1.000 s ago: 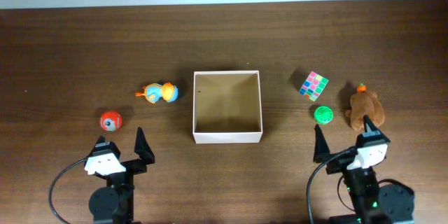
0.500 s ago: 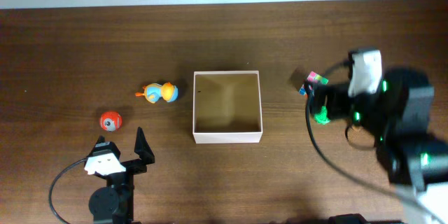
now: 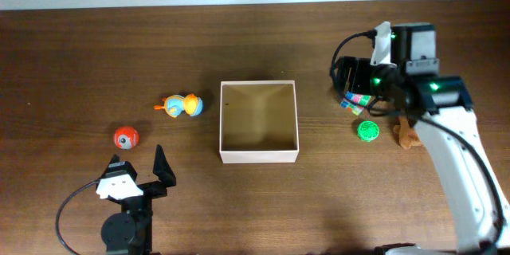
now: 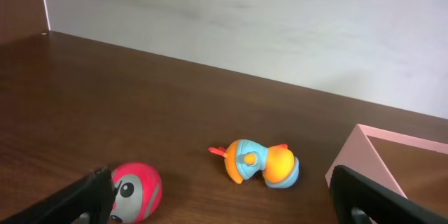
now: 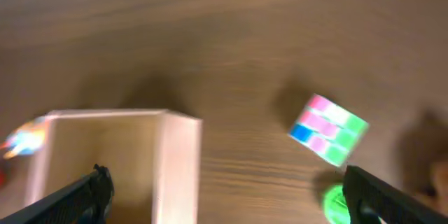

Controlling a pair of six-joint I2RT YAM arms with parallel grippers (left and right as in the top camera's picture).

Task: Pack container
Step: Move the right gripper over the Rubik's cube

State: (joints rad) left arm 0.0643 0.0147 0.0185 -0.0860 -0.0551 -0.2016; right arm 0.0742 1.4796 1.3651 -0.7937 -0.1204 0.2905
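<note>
The container point(image 3: 259, 156), a square white-walled box with a tan inside, sits mid-table and holds nothing that I can see. It also shows in the left wrist view point(image 4: 378, 159) and the right wrist view point(image 5: 178, 154). My left gripper point(image 3: 137, 166) rests open at the front left, with a red ball point(image 3: 126, 137) and an orange-blue duck toy point(image 3: 183, 106) ahead of it. My right gripper point(image 3: 351, 76) hangs open and empty in the air over a coloured puzzle cube point(image 3: 355, 103), right of the container. The right wrist view, which is blurred, shows the cube point(image 5: 327, 129).
A green disc point(image 3: 367, 131) lies just in front of the cube. A brown plush point(image 3: 406, 137) lies to its right, mostly hidden under my right arm. The left wrist view shows the ball point(image 4: 136, 190) and the duck point(image 4: 259, 164) between my open fingers point(image 4: 224, 206).
My right arm has moved from the front right of the table and swung back to hang above the puzzle cube. The left arm and the toys have not moved.
</note>
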